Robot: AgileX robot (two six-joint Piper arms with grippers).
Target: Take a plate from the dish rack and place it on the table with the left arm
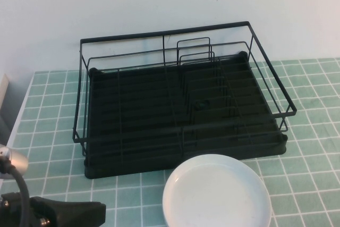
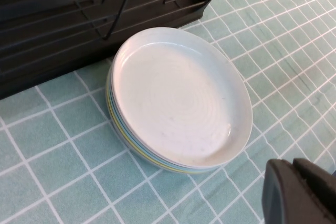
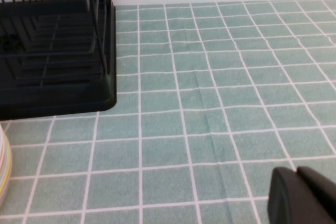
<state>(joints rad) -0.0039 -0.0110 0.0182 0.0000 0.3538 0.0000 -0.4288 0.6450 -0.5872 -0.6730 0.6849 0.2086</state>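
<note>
A: Where's the plate (image 1: 216, 192)?

B: On a stack of plates on the table (image 1: 313, 131), rim up, just in front of the dish rack's near edge, right of centre. The left wrist view shows its edge very close to the rack's tray base; whether they touch I cannot tell. Coloured bands show below its outside wall, which are the stack beneath it.

A: The dish rack (image 1: 180, 99)?

B: Empty as far as I can see. Black ribbed tray, upright wire dividers toward the back, nothing standing in them.

A: Left gripper (image 2: 302, 192)?

B: Raised over the near-left corner of the table, well apart from the plate, holding nothing. The two fingers sit close together in its wrist view, narrow, nearly together.

A: Right gripper (image 3: 304, 195)?

B: Not in the high view. Its own camera shows it over bare tiles right of the rack, fingers close together, carrying nothing.

A: So what's the step?

B: Judging by the layout, placement looks finished. To end well: draw the left arm away clear of the rim, don't nudge the plate against the rack, and park it.
</note>
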